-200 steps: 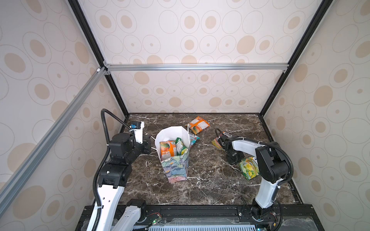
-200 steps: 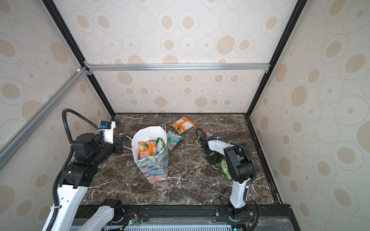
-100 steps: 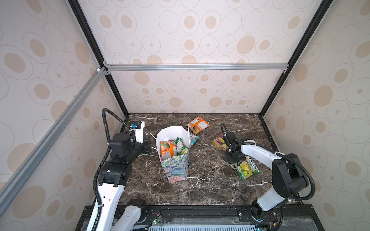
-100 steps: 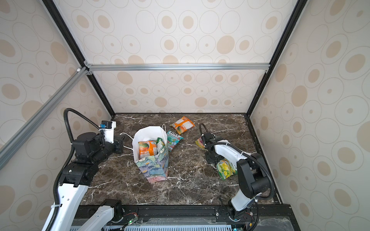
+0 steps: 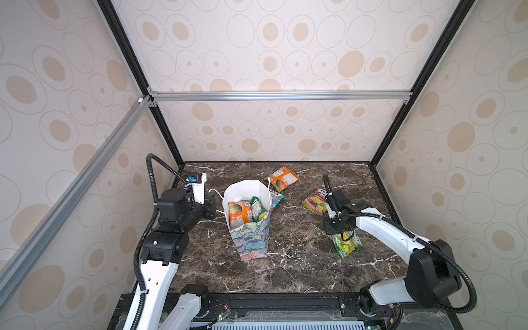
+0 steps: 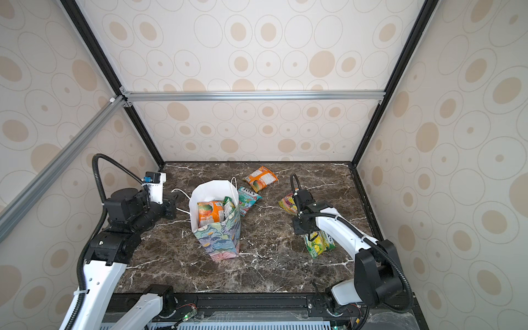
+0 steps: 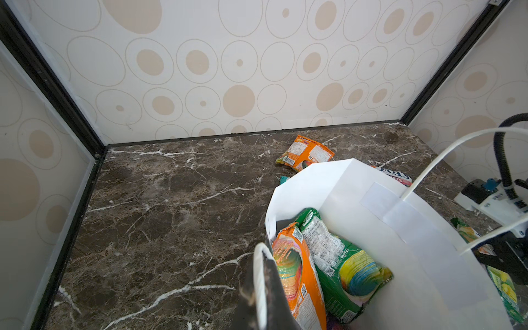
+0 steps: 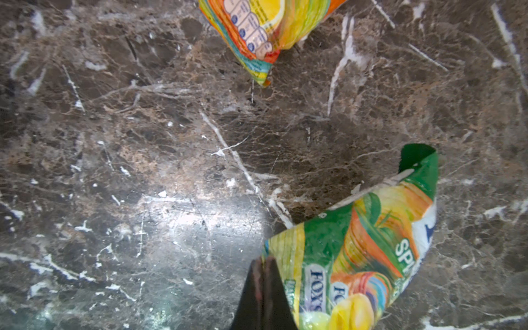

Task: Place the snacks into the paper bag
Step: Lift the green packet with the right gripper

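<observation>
The green packet (image 5: pixel 347 244) is pinched by one thin edge in the right tool (image 8: pixel 263 265), whose jaws are shut on it. A slip or swing could see it dropped short. The paper bag (image 5: pixel 251 243), upright on the tabletop (image 5: pixel 300 265) and well apart, is held by its cord handle (image 7: pixel 257 265) in the closed left tool (image 5: pixel 212 205) — it could be toppled by a tug.

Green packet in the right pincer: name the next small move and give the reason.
Probably lift it toward the paper bag: the right pincer is shut on an edge of the green packet, and the left pincer holds the bag's cord handle, mouth open upward.
</observation>
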You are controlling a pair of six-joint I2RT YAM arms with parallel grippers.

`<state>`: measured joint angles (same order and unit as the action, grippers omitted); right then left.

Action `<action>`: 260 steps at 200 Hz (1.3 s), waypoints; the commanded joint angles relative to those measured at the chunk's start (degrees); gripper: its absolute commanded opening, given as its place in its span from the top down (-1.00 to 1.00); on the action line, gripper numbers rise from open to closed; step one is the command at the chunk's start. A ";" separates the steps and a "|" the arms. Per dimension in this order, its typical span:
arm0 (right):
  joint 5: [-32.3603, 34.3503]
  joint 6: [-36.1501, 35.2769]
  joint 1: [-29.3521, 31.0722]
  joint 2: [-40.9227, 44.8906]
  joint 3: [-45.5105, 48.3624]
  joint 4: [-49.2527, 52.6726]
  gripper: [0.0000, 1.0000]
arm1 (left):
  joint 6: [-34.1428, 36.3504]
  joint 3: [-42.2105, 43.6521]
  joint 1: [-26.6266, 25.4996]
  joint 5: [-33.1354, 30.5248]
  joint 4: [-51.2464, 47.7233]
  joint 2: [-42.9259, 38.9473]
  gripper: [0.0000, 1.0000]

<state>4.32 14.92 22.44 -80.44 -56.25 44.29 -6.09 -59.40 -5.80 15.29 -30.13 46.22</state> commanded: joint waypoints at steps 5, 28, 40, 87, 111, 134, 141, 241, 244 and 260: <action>-2.29 0.30 -0.05 3.25 0.63 -0.61 1.00 | 1.52 -1.60 -0.09 0.07 -0.04 -0.77 0.96; -2.70 0.38 -0.06 5.55 0.36 -0.94 1.00 | 1.52 -1.43 -0.09 0.17 0.03 -0.86 0.96; -3.44 0.30 -0.06 6.75 0.27 -1.05 1.00 | 1.52 -1.45 -0.10 0.20 -0.14 -0.86 0.96; -5.93 -0.05 -0.06 10.52 -0.68 -0.37 1.00 | 1.69 -1.60 -0.09 0.02 -0.45 -1.20 0.96; -6.92 -0.24 -0.10 12.30 -1.49 0.23 1.00 | 1.65 -1.51 -0.09 0.09 -0.46 -1.30 0.95; -7.94 -0.28 -0.02 13.76 -2.33 0.66 1.00 | 1.69 -1.52 -0.13 0.04 -0.38 -1.43 0.96; -8.39 -0.25 0.05 14.12 -2.53 0.70 1.00 | 1.69 -1.56 -0.09 0.06 -0.39 -1.39 0.96; -13.02 1.00 1.25 18.96 -6.85 0.77 1.00 | 1.69 -1.60 -0.09 0.22 -0.41 -1.48 0.96; -13.09 0.99 1.27 18.93 -7.01 0.79 1.00 | 1.69 -1.60 -0.09 0.26 -0.37 -1.48 0.96; -13.53 1.16 1.73 19.04 -7.79 0.79 1.00 | 1.69 -1.60 -0.09 0.35 -0.38 -1.56 0.96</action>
<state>-7.88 15.40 23.44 -62.57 -61.41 45.08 -5.96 -59.40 -5.80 15.29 -30.52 45.45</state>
